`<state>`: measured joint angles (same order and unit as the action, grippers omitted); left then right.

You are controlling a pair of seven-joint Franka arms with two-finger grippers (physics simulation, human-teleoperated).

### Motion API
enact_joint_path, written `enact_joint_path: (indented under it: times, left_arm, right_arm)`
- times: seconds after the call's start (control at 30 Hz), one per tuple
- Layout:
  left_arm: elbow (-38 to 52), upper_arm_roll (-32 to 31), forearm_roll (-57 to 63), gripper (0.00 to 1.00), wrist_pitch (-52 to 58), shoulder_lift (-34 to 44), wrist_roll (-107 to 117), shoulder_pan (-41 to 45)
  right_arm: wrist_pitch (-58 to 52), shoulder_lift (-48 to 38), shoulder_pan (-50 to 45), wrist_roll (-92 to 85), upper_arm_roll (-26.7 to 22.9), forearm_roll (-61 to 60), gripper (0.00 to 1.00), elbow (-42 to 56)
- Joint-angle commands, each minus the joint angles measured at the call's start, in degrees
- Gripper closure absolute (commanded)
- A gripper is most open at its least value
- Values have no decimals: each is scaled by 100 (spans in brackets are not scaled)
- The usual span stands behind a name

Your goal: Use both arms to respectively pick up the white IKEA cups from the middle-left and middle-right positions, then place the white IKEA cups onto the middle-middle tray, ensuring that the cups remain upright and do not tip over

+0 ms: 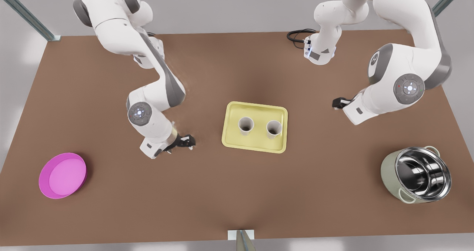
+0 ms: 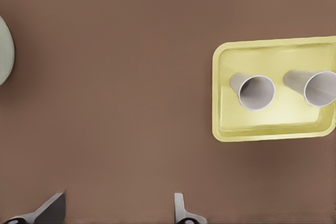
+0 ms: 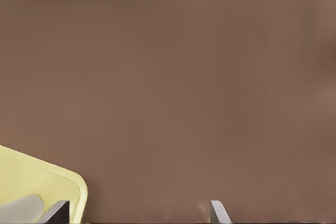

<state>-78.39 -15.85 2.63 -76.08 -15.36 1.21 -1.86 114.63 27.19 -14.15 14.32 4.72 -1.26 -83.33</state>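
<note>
Table [image 1: 122,214]: brown top; a small pale bracket [image 1: 240,234] sits at its near edge.
Pink dish [image 1: 62,175]: round, near corner on the front view's left.
Pot [image 1: 416,174]: pale green outside, shiny steel inside, near corner on the front view's right, standing upright, mouth up.
Right gripper [image 1: 186,141]: low over bare table on the front view's left of the tray, apart from it; fingers [image 3: 58,211] spread wide with nothing between them.
Tray [image 1: 254,144]: pale yellow, flat, rounded corners, low raised rim, mid-table, its long side running across the front view.
Cup one [image 1: 246,125]: on the tray's left half in the front view, upright, long axis vertical, mouth up.
Cup two [image 1: 274,129]: beside cup one on the right half, apart from it, equally upright with its mouth up.
Cup look: plain white, handleless, tapering to a narrower base, greyish inside, small against the tray.
Left gripper [image 1: 337,103]: above bare table on the front view's right of the tray, well apart from it; fingers [image 2: 181,211] wide apart, empty.
Cable [image 1: 298,35]: black loop at the far edge.
</note>
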Motion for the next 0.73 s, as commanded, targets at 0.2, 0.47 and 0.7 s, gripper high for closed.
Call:
enact_joint_path:
  times: [0.2, 0.47, 0.7]
  left_arm:
    - [-45, -41, -105, 0, 427, -283, -262, -7]
    - [-28, -49, -88, 0, 427, -547, -262, -33]
    - [-28, -58, -79, 0, 506, -485, -68, -33]
  right_arm:
    - [-2973, -1383, 791, -974, -489, 301, 0, 546]
    - [-2684, -2085, 922, -1256, -436, 337, 0, -288]
    - [-2665, -2060, 923, -1282, -436, 328, 0, -341]
